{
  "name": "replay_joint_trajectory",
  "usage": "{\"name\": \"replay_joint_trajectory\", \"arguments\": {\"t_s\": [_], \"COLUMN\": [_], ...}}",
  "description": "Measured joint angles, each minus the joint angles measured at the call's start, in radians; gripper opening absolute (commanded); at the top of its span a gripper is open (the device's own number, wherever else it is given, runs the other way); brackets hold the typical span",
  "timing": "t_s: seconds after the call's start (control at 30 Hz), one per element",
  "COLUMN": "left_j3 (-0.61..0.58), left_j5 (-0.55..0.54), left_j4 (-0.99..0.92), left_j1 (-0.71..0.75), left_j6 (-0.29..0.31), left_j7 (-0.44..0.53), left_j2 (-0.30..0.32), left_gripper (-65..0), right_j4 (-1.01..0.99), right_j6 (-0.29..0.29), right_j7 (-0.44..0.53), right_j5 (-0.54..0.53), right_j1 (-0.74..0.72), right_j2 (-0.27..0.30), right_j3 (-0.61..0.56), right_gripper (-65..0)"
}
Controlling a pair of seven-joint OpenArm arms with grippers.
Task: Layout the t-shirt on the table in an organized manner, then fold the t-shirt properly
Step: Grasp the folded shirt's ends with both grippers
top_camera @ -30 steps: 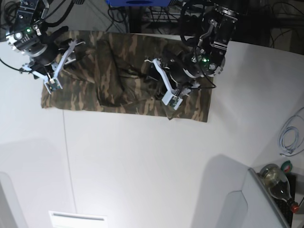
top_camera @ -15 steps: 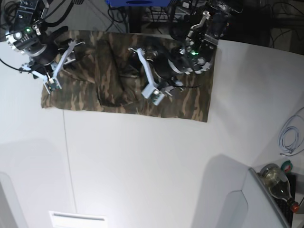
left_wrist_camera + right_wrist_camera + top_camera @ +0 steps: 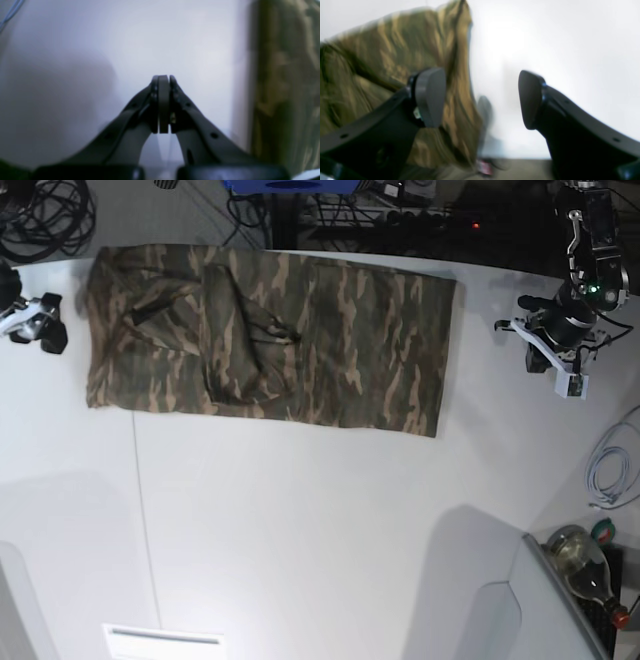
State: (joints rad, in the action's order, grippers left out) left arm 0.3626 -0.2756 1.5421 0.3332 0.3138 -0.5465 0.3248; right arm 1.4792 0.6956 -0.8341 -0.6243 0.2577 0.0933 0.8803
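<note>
The camouflage t-shirt lies spread as a wide folded band across the far part of the white table, with a folded flap near its middle left. My left gripper is off the shirt's right edge, over bare table. In the left wrist view its pads are pressed together with nothing between them, and the t-shirt is a blurred strip at the right. My right gripper is off the shirt's left edge. It stands open beside the t-shirt and holds nothing.
A thin dark seam runs down the table. A pale cable lies at the right edge, with a bottle beyond the table corner. A white label sits at the near edge. Dark cables hang behind the table.
Both arms have left the shirt and swung out to the table's two sides. The left gripper has shut and the right one has opened wider. The shirt now lies uncovered.
</note>
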Motion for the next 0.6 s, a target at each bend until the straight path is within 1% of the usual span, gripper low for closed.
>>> {"name": "replay_joint_trajectory", "arguments": {"t_s": [0.1, 0.23, 0.27, 0.37, 0.43, 0.5, 0.57, 0.6], "left_j3": [-0.005, -0.026, -0.051, -0.145, -0.195, -0.223, -0.245, -0.256], "left_j5": [-0.01, 0.0, -0.001, -0.007, -0.011, -0.013, -0.015, -0.012], "left_j4": [-0.072, -0.18, -0.205, -0.257, -0.293, -0.328, -0.35, -0.358], "left_j1": [-0.01, -0.031, -0.043, -0.08, -0.098, -0.111, -0.14, -0.154], "left_j6": [0.006, -0.005, -0.014, -0.007, 0.004, 0.002, -0.002, -0.013], "left_j7": [0.089, 0.141, 0.154, 0.232, 0.257, 0.293, 0.297, 0.297], "left_j2": [-0.003, -0.002, 0.002, -0.005, -0.011, -0.008, -0.014, -0.023], "left_gripper": [-65.0, -65.0, -65.0, -65.0, -65.0, -65.0, -65.0, -65.0], "right_j4": [-0.135, -0.222, -0.232, -0.236, -0.232, -0.229, -0.229, -0.229], "right_j6": [-0.005, -0.006, -0.006, -0.006, -0.005, -0.002, -0.002, -0.002], "right_j7": [-0.031, -0.03, -0.033, -0.03, -0.005, -0.002, -0.001, 0.0], "right_j5": [-0.005, -0.008, -0.006, -0.008, -0.029, -0.039, -0.038, -0.038], "right_j1": [-0.031, -0.044, -0.043, -0.029, -0.014, -0.005, -0.005, -0.005], "right_j2": [0.034, 0.047, 0.051, 0.05, 0.044, 0.047, 0.051, 0.052], "right_j3": [-0.002, -0.014, -0.039, -0.14, -0.193, -0.227, -0.244, -0.25], "right_gripper": [-21.8, -21.2, -21.2, -21.2, -21.2, -21.2, -21.2, -21.2]}}
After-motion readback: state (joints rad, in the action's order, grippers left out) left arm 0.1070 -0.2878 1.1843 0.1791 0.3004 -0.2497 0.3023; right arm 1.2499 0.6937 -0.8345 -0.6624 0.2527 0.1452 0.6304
